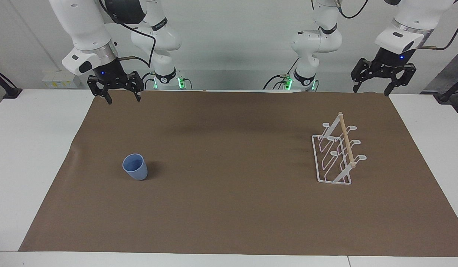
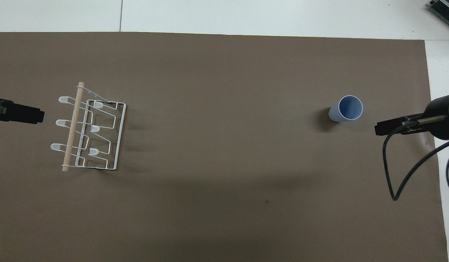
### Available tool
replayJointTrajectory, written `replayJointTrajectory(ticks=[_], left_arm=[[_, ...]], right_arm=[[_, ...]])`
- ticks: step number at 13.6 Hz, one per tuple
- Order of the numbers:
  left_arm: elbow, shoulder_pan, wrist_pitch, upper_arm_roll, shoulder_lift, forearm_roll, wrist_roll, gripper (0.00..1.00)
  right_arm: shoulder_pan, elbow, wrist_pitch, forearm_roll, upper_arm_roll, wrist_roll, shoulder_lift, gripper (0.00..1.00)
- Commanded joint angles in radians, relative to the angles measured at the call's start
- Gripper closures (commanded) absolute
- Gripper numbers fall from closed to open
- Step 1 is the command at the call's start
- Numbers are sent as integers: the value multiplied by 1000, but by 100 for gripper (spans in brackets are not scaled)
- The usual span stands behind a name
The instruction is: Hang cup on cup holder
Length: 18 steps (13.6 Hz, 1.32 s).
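The right gripper (image 1: pixel 123 95) hangs with its jaws open and empty over the brown mat, at the right arm's end of the tabletop (image 1: pixel 25 155). The cup (image 1: pixel 134 166) stands upright on the mat (mouth up), well apart from both grippers. Toward the left arm's end sits the cup holder (image 1: pixel 334 157), nothing hung on it. The left gripper (image 1: pixel 373 87) waits raised, jaws open, empty.
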Motion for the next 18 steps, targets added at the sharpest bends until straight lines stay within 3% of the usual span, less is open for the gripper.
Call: replayJointTrajectory(ticks=[1, 6, 18], left_arm=[[8, 7, -6, 19, 0, -18, -13, 0], [146, 15, -117, 30, 95, -19, -29, 0], [28, 46, -140, 28, 15, -10, -64, 0]], right_arm=[[-12, -5, -5, 21, 6, 12, -7, 0], [-12, -5, -4, 21, 6, 14, -7, 0], [-13, -5, -1, 21, 6, 12, -7, 0]])
